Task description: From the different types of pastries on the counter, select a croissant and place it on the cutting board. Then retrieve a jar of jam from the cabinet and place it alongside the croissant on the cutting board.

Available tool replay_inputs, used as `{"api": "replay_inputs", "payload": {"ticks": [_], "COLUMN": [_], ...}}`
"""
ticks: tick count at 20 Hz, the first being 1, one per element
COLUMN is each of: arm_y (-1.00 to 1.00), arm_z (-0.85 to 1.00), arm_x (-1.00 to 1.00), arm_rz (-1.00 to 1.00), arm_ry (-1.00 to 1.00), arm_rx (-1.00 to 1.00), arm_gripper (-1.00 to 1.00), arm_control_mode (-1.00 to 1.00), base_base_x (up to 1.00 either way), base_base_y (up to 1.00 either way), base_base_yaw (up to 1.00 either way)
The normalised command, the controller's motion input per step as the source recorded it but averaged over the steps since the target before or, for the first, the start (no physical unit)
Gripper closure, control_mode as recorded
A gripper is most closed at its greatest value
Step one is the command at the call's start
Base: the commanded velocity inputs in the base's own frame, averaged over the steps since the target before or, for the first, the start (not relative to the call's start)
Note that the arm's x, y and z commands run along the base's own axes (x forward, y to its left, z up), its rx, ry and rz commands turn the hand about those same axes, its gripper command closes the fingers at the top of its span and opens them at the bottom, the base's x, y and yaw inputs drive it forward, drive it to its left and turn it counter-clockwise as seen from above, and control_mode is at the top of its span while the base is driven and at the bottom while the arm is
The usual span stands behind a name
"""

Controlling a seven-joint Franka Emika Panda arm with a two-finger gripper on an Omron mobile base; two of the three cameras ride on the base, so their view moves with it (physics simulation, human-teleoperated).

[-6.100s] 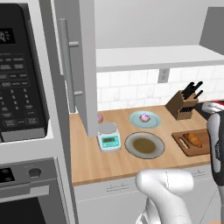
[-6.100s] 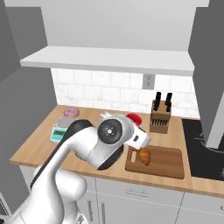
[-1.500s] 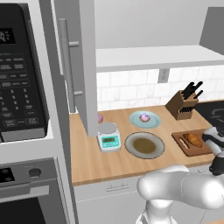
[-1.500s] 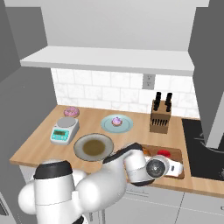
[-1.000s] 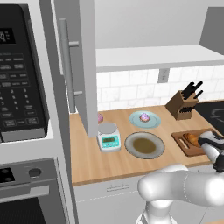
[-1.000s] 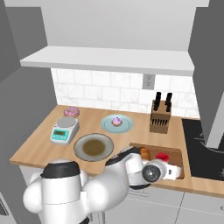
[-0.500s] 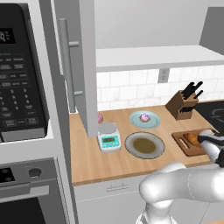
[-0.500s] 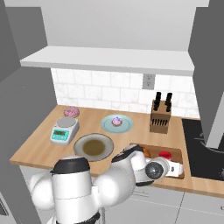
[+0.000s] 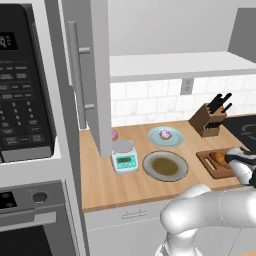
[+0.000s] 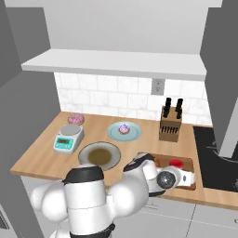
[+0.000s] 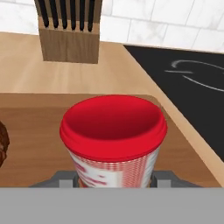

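Observation:
The jar of jam (image 11: 113,131), red-lidded with a red-patterned body, stands upright between my gripper's (image 11: 113,180) fingers, over the cutting board (image 11: 39,131). The gripper is shut on the jar, one finger on each side of its body. The croissant (image 11: 2,144) shows as a brown edge at the far left of the board. From the right base, the jar (image 10: 175,163) shows on the board (image 10: 186,161) right by the hand. From the left base, the croissant (image 9: 218,158) lies on the board (image 9: 212,167) next to my gripper (image 9: 235,159).
A knife block (image 10: 169,123) stands behind the board and a black stovetop (image 10: 216,155) lies to its right. A frosted cake (image 10: 124,128) sits on a blue plate; a pink-frosted donut (image 10: 75,119) sits behind a scale (image 10: 68,137). A round grey-brown plate (image 10: 99,155) lies mid-counter. The cabinet door (image 9: 90,75) stands open.
The arm has swung down from upright to the cutting board with the jar. Over the last second the hand shifted only slightly beside the croissant.

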Motion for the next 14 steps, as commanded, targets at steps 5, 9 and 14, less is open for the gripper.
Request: {"api": "replay_inputs", "payload": {"ticks": [5, 9, 14], "arm_y": [-0.12, -0.08, -0.08], "arm_z": [-0.1, -0.28, -0.26], "arm_x": [0.09, 0.07, 0.0], "arm_rz": [0.02, 0.04, 0.05], "arm_ry": [-0.01, 0.0, -0.03], "arm_rx": [0.0, 0.0, 0.0], "arm_gripper": [1.0, 1.0, -1.0], "arm_control_mode": [-1.0, -1.0, -1.0], "base_base_x": [0.0, 0.0, 0.0], "base_base_y": [0.0, 0.0, 0.0], "base_base_yaw": [0.0, 0.0, 0.0]}}
